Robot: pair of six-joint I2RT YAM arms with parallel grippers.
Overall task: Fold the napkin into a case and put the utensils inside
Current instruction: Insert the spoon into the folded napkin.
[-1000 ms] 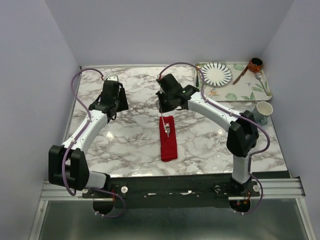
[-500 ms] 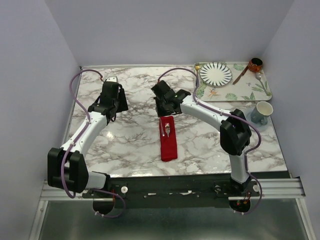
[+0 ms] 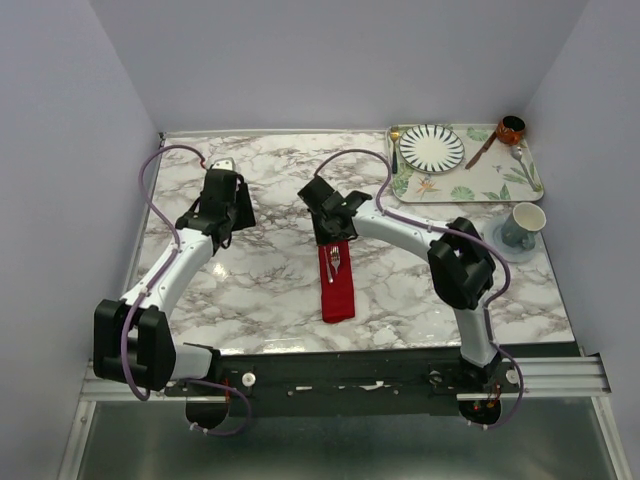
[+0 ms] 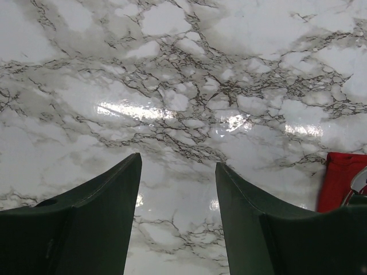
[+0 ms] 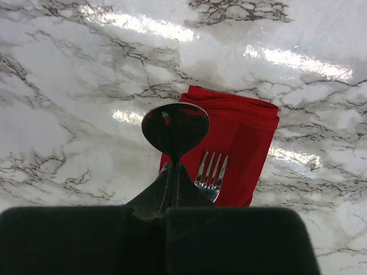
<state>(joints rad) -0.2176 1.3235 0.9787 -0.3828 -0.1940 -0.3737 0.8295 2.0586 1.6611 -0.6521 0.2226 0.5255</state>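
Note:
The napkin lies folded as a narrow red case (image 3: 338,288) (image 5: 248,140) at the table's middle. A silver fork (image 3: 335,261) (image 5: 211,171) pokes its tines out of the case's far end. My right gripper (image 3: 334,228) (image 5: 174,166) hovers over that end, shut on the neck of a shiny silver spoon (image 5: 175,127) whose bowl sticks out past the fingertips. Over bare marble to the left, my left gripper (image 3: 226,206) (image 4: 178,163) stands open and holds nothing. The red case's edge (image 4: 342,181) shows at the right of the left wrist view.
A floral tray (image 3: 520,185) at the back right holds a striped plate (image 3: 432,148), a brown pot (image 3: 511,128), a wooden utensil (image 3: 481,150) and a spoon (image 3: 519,155). A cup (image 3: 527,220) on a saucer stands at the right edge.
My right arm has come down with the spoon, bringing it over the far end of the red case. The left arm has hardly moved.

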